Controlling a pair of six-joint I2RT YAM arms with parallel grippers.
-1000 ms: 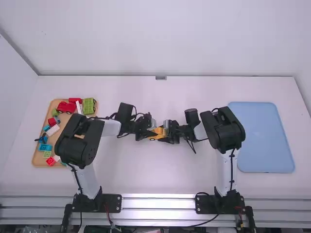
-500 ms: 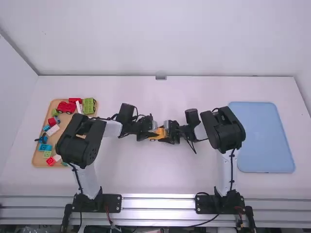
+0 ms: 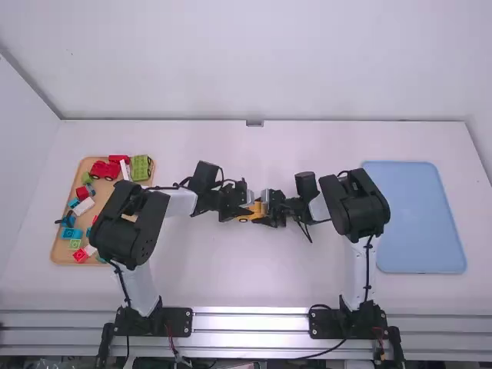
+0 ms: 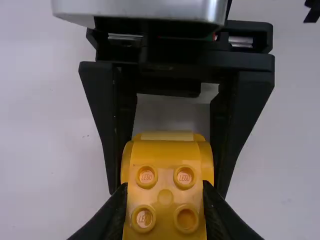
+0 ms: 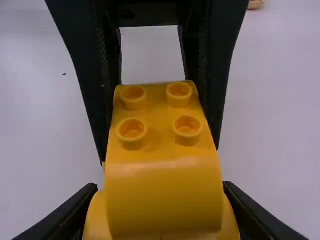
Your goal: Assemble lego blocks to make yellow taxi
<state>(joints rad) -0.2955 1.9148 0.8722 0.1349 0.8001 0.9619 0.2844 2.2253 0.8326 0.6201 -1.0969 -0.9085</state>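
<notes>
In the high view, mid-table, my left gripper and my right gripper meet end to end at a yellow block-built car with a dark wheel showing. The left wrist view has the left gripper shut on the studded end of the yellow car, with the right gripper's fingers along the sides farther off. Down in the right wrist view, the right gripper is shut on the car's rounded end; beyond it, the left gripper's fingers flank the four-studded part of the yellow car.
At the left stands a wooden tray holding a red car, a green block and several loose red, blue, white and green bricks. A flat blue tray lies at the right. The left forearm hangs over the wooden tray's right part.
The left arm and its gripper have shifted slightly right, closer to the right gripper. The right arm has barely moved. Both grippers have stayed at the yellow car.
</notes>
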